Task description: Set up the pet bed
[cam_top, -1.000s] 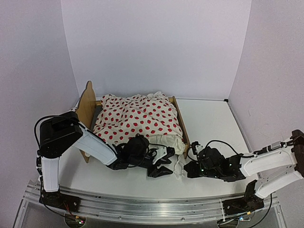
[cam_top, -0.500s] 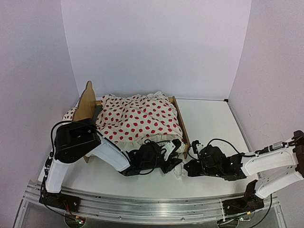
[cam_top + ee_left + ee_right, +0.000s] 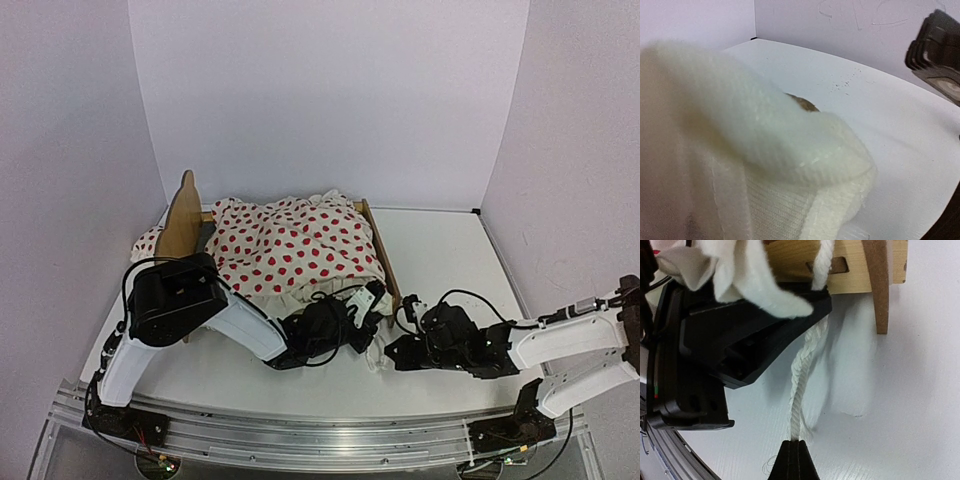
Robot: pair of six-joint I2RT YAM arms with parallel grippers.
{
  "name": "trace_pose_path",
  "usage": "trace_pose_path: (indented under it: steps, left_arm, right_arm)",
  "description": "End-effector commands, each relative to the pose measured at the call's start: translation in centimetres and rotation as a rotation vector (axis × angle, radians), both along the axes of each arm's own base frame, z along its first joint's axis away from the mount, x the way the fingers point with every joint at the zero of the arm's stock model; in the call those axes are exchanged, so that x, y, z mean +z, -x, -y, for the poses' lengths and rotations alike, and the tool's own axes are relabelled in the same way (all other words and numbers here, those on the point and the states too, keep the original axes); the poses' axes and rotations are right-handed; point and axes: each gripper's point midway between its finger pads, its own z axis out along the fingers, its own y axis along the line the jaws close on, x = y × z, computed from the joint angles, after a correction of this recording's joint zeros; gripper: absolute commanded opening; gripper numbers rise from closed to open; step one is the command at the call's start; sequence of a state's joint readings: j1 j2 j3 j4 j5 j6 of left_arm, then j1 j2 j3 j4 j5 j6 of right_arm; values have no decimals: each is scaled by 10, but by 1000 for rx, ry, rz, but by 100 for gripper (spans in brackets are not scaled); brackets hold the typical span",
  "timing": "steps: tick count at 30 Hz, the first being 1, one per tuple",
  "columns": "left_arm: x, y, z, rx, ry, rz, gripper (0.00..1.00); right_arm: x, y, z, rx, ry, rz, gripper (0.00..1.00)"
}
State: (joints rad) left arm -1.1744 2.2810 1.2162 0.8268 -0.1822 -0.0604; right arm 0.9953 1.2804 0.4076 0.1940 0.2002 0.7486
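Since my left tool [image 3: 368, 306] is clamped on the blanket [image 3: 295, 245] hem and the right tool [image 3: 797, 452] on a white cord [image 3: 802, 375], I should pull both evenly — slowly — so the bed [image 3: 183, 218], left of centre on the counter [image 3: 450, 260], isn't dragged.

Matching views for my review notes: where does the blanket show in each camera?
Top external: blanket heaped on the bed, left of centre.
Left wrist: blanket fills the left side, close up, white only.
Right wrist: blanket folds at top left, beside the cord.
Shared landmark: the white table.
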Motion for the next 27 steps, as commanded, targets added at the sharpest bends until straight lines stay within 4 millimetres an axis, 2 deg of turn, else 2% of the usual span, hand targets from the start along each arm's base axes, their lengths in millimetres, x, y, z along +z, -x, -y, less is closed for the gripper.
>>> trace_pose_path:
  steps: [1,6,10,17,22,27]
  left_arm:
    - [40,-2,-1,-12,94,71,0]
    - [53,25,-14,-127,77,49,0]
    - [50,43,-19,-211,54,-18,0]
    - [53,62,-24,-311,50,-67,0]
    - [32,68,-35,-344,-10,-178,0]
    - [27,66,-38,-388,-41,-152,0]
  right_arm:
    - [20,-19,3,-26,-55,29,0]
    - [30,-47,8,-10,-57,48,0]
    - [38,-59,-8,58,-70,66,0]
    - [35,-59,-42,180,-200,7,0]
    - [50,-62,-51,214,-266,58,0]
    - [42,-68,-55,223,-294,41,0]
